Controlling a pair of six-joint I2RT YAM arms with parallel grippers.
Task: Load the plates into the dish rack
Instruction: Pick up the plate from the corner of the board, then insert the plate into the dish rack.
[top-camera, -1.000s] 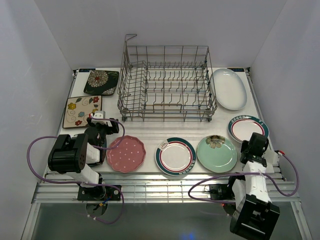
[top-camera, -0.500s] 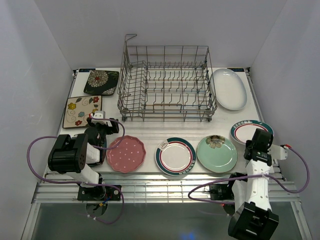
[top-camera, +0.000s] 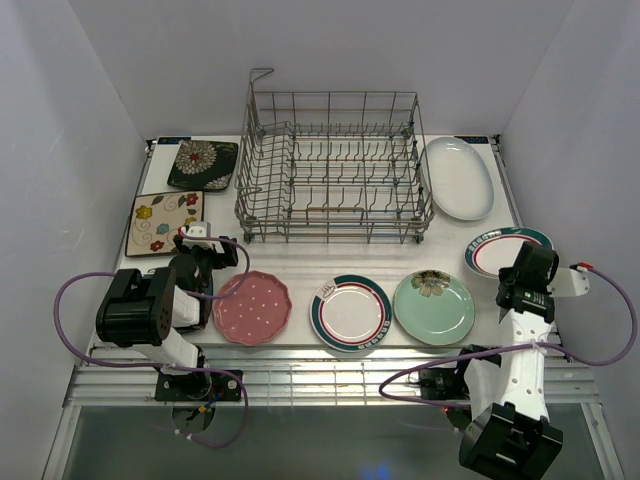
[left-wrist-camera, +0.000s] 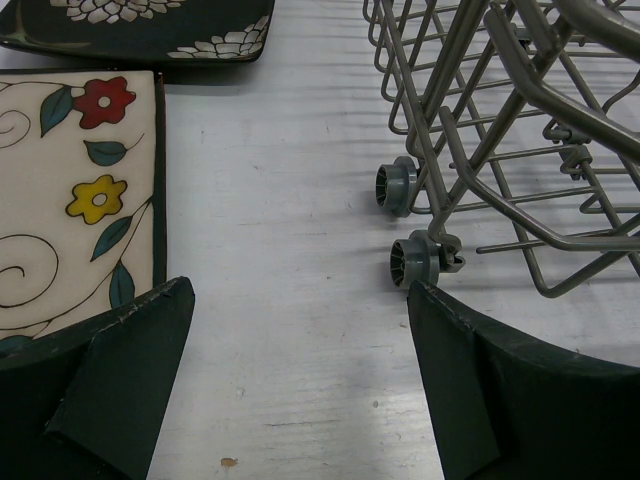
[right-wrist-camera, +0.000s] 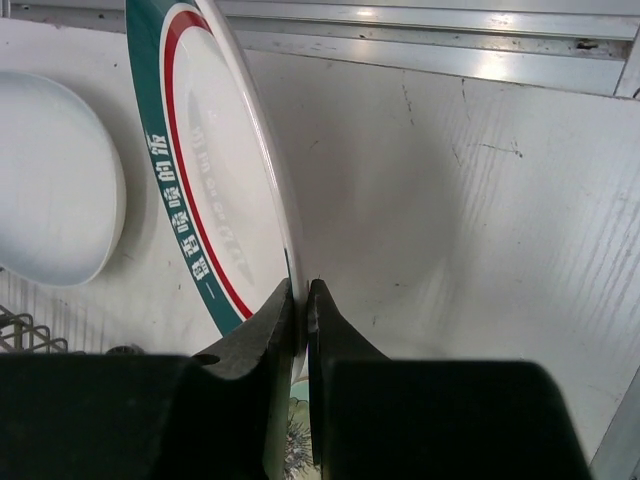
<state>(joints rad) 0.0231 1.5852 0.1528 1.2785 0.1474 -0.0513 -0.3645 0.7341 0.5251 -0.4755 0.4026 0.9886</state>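
Note:
My right gripper (top-camera: 517, 277) (right-wrist-camera: 302, 300) is shut on the near rim of a white green-rimmed plate (top-camera: 500, 248) (right-wrist-camera: 210, 190), holding it tilted above the table at the right. The grey wire dish rack (top-camera: 330, 165) (left-wrist-camera: 510, 120) stands at the back middle with no plates in it. On the table lie a pink dotted plate (top-camera: 251, 307), a second green-rimmed plate (top-camera: 350, 312), a mint floral plate (top-camera: 433, 306), a large white oval plate (top-camera: 457, 177), a black floral square (top-camera: 203, 164) and a cream floral square (top-camera: 165, 222) (left-wrist-camera: 70, 200). My left gripper (top-camera: 203, 246) (left-wrist-camera: 298, 290) rests open over bare table.
The rack's small grey wheels (left-wrist-camera: 415, 260) sit just beyond my left gripper's right finger. White walls close the table in on the left, right and back. A metal rail (right-wrist-camera: 400, 55) runs along the table's right edge.
The right gripper has lifted the green-rimmed plate off the table, tipped it up and swung to the right. The left arm has not moved.

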